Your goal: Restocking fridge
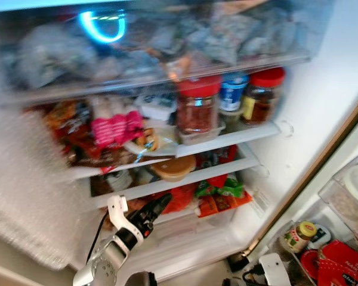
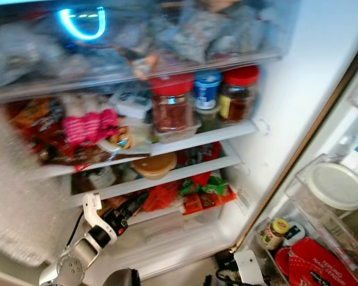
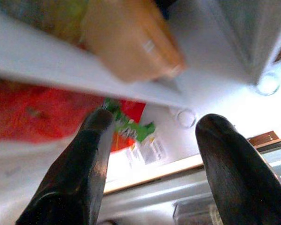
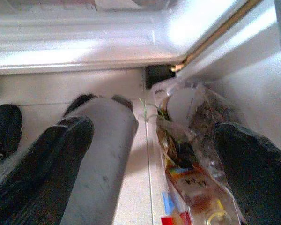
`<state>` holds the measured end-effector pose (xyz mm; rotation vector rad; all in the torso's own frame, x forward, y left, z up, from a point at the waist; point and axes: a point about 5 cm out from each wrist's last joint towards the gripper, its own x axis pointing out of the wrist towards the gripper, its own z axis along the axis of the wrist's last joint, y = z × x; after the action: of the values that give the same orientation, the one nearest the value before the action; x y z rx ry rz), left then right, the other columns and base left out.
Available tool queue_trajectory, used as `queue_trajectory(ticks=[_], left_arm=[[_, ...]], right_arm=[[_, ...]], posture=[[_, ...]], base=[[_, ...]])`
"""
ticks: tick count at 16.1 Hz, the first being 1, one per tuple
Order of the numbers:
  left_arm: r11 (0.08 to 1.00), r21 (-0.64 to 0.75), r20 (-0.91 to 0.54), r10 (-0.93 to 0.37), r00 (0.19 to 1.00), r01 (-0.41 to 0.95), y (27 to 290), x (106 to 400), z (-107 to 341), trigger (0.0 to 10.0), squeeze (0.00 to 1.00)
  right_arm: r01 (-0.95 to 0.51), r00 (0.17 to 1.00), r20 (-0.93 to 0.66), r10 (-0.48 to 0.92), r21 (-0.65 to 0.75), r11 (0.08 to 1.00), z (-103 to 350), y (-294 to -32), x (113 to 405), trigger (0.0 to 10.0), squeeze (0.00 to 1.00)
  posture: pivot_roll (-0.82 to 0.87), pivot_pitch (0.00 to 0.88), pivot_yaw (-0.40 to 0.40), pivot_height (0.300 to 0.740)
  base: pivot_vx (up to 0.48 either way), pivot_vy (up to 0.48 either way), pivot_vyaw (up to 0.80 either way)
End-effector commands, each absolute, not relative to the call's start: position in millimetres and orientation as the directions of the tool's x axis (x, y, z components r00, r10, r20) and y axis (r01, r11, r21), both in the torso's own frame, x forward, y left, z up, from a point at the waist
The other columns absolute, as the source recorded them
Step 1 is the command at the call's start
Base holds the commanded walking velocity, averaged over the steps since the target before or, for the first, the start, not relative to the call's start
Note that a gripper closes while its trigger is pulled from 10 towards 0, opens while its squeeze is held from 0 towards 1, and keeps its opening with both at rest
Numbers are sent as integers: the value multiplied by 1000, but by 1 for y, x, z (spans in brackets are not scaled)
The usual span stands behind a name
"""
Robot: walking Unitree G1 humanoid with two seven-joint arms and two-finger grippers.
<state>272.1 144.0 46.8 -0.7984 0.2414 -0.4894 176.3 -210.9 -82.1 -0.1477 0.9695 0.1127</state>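
Fridge open and heavily stocked; left gripper raised at the lowest shelf, carrying nothing.

The fridge [image 1: 298, 113] holds 3 jars on its upper shelf [image 1: 227, 140] and red packets [image 1: 218, 199] low down. Left gripper [image 1: 144, 210], jaws wide and bare, points at those packets. Right gripper [image 4: 150, 154], also wide, hangs over door-bin packets [image 4: 187, 178]. Judgement: confirm a free gap before loading.

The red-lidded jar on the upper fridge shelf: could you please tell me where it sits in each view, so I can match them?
Left eye view: red-lidded jar, upper centre, left of the blue-lidded tub.
Right eye view: upper centre, slightly further left.
Left wrist view: not in it.
Right wrist view: not in it.
Shared landmark: the blue glowing ring, upper left in both eye views.
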Motion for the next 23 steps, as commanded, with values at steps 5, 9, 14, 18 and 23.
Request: queue_trajectory(ticks=[5, 9, 14, 18, 23], left_arm=[[628, -684, -16, -522, 853, 371, 138, 264, 62, 10000, 0], [771, -480, -113, -528, 842, 419, 142, 250, 64, 10000, 0], [954, 5, -409, -271, 871, 299, 169, 243, 31, 10000, 0], [993, 27, -501, -88, 861, 118, 187, 242, -4, 10000, 0], [1000, -9, -701, -16, 713, 13, 200, 222, -50, 10000, 0]], right_arm=[[-169, 546, -837, 28, -78, 982, -84, -214, 172, 10000, 0], [-167, 546, -838, 26, -79, 983, -84, -214, 171, 10000, 0], [-172, 545, -838, 25, -83, 982, -83, -214, 172, 10000, 0], [-164, 548, -836, 19, -84, 983, -84, -212, 173, 10000, 0], [-167, 548, -836, 18, -89, 982, -83, -212, 173, 10000, 0]], posture=[[-39, 0, -30, 645], [-34, 0, -25, 645], [-21, 0, -25, 645], [-35, 0, -14, 645], [-41, 0, -12, 645]], base=[[0, 0, 0], [0, 0, 0], [0, 0, 0], [0, 0, 0], [0, 0, 0]])
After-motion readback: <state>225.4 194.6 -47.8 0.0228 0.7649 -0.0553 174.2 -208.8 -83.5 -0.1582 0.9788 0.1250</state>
